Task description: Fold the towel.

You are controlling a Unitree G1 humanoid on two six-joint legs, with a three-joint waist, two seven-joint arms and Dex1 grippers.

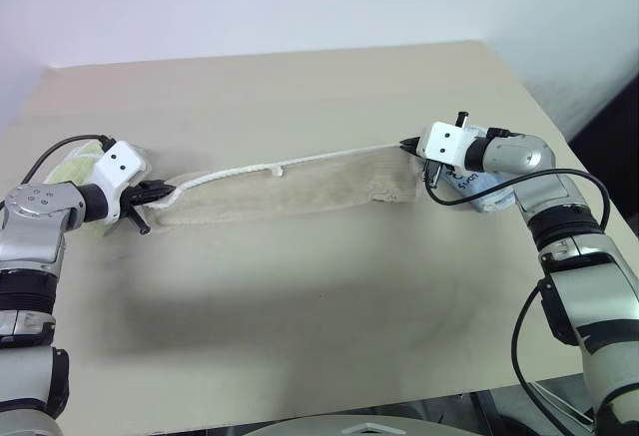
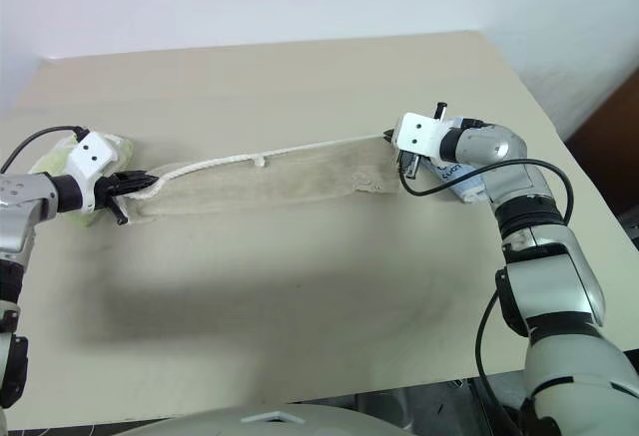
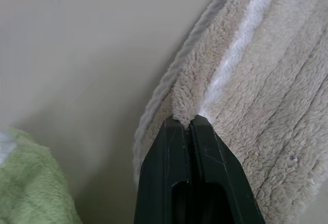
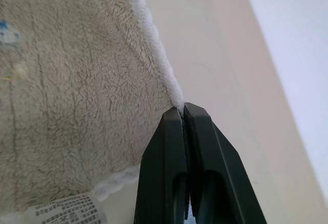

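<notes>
Landmark: towel (image 1: 290, 193). It lies as a long narrow band across the middle of the surface (image 1: 300, 316), long axis running side to side, corded edge on the far side. Left gripper (image 1: 158, 195) at its left end, fingers pressed together on a pinch of terry at the corner. Right gripper (image 1: 407, 144) at its right far corner, fingers closed on the white edge. Green cloth (image 1: 78, 165) beyond the left end. Both arms equally near; judgement: next fold brings the ends together along that axis.

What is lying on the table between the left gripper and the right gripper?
The towel spans from the left gripper to the right gripper, seen in both eye views.
</notes>
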